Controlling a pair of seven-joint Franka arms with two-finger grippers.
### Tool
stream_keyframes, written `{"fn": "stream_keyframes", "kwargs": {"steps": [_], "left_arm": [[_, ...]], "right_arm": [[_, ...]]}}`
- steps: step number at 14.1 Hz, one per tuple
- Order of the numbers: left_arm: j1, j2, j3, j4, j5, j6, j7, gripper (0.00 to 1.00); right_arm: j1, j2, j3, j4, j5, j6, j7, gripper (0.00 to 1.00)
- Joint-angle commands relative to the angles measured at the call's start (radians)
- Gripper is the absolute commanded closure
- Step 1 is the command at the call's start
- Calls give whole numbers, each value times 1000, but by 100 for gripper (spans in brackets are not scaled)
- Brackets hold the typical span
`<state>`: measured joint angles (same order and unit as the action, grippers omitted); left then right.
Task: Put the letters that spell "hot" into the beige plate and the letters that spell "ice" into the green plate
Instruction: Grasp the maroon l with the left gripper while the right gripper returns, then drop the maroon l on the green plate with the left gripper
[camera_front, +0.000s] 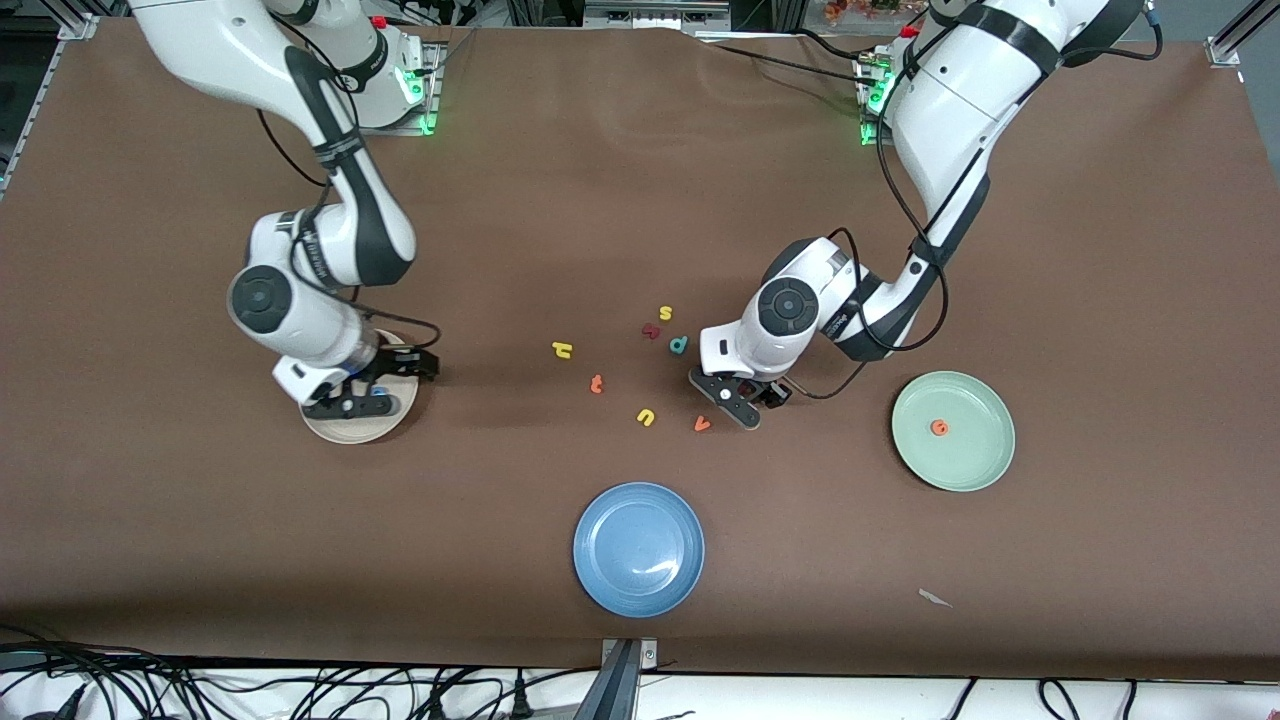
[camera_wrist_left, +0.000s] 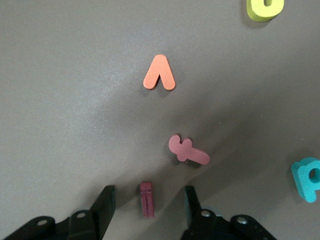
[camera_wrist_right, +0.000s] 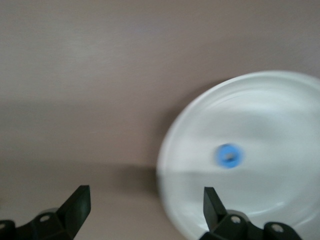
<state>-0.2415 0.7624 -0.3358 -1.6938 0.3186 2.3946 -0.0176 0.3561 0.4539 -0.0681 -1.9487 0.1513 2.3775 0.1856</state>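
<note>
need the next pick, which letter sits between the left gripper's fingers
The dark red i, a straight bar between the left gripper fingers; the dark red f lies clear.

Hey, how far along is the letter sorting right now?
Done: the blue o lies in the beige plate, under the open right end effector. The orange e is in the green plate.
In hand: the left end effector straddles the dark red i on the table, open and not gripping yet.
Left: the yellow h, the orange t, the yellow u, the orange v, the yellow s, the teal d, the dark red f, and the c, which I cannot pick out.
</note>
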Motion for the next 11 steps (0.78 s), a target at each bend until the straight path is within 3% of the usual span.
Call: {"fn": "stream_keyframes", "kwargs": {"steps": [1,2,7,11], "left_arm": [[-12,14,11,23,40,2,-21,87],[-10,12,11,23,40,0,-41,100],[22,-30,14,23,43,-41,-87,100],[141,-141,3,26,28,-236,0,100]], "right_arm": [[55,-12,31,8,4,12,177,0],[95,-5,31,8,-1,35,243,0],[220,77,27,54,-7,101,512,0],[283,167,27,143,-84,105,722,0]]}}
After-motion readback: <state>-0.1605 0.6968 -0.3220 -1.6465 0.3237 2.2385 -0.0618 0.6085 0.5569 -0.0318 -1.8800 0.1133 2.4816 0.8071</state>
